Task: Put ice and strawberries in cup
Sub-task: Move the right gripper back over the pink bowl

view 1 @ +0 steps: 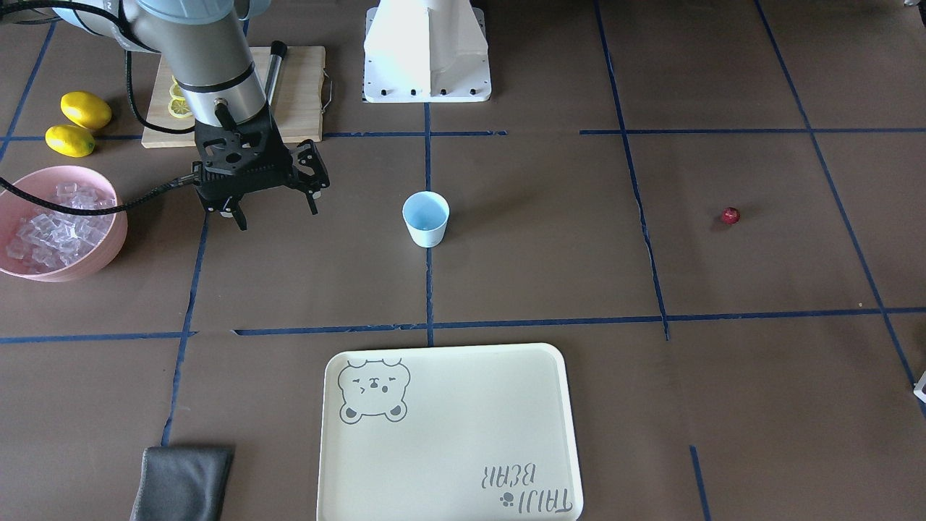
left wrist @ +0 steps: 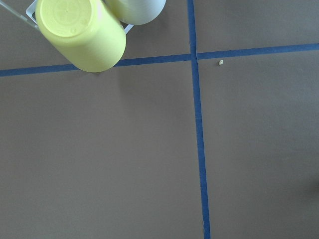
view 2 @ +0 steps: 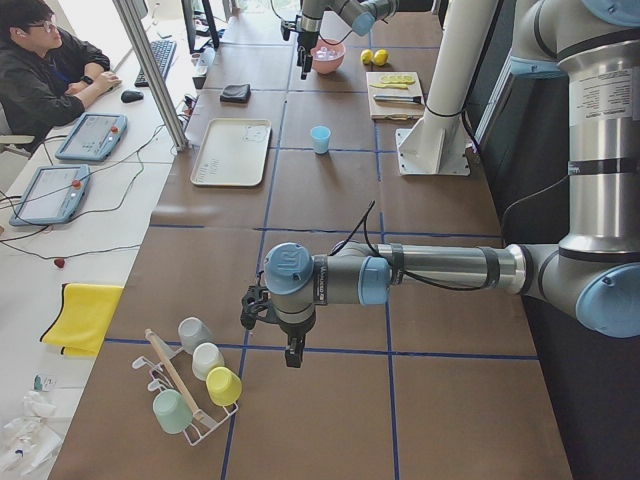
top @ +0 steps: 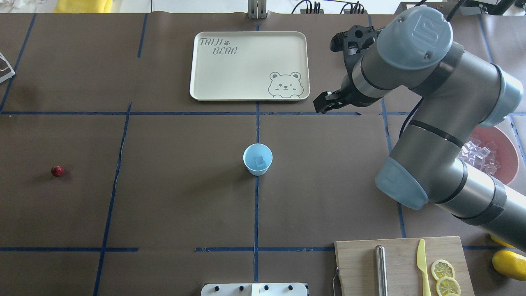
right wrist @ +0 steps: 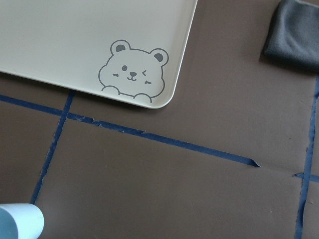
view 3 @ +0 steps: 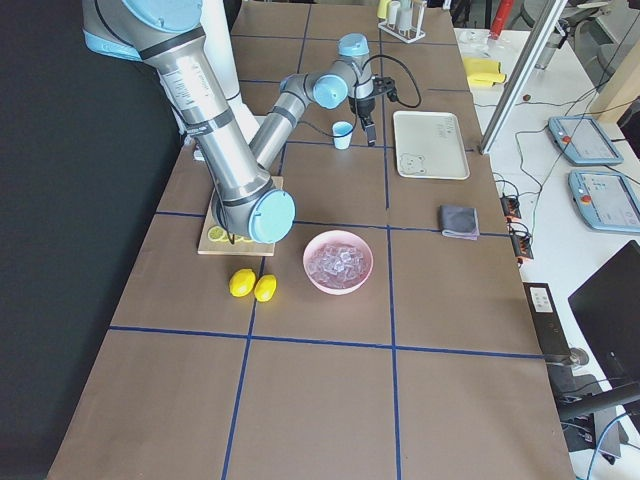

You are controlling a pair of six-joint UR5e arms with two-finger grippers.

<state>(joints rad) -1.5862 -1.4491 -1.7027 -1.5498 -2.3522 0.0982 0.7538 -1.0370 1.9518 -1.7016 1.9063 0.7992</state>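
Right gripper (view 1: 277, 215): jaws apart, empty
Left gripper (view 2: 290, 352): empty, cannot tell if jaws are apart or closed
Cup (view 1: 425, 218): left of right gripper, ice cube (top: 259, 161) inside

A brown worktop (left wrist: 109, 159) is filling the whole frame. A blue vertical tape line (left wrist: 199, 149) is running from the top edge to the bottom edge, right of centre and leaning slightly rightward as it descends. A blue horizontal tape line (left wrist: 249, 51) is crossing it in the upper part, sitting a little lower at the left. In the upper left corner a yellow cup (left wrist: 79, 32) is showing its base to the camera and overlapping the horizontal line. Just beside it, at the top edge, a pale cup (left wrist: 137, 10) is peeking in, partly behind the yellow one. Bits of a white wire rack (left wrist: 31, 9) are showing around them. A tiny pale speck (left wrist: 221, 62) is lying just right of the crossing.
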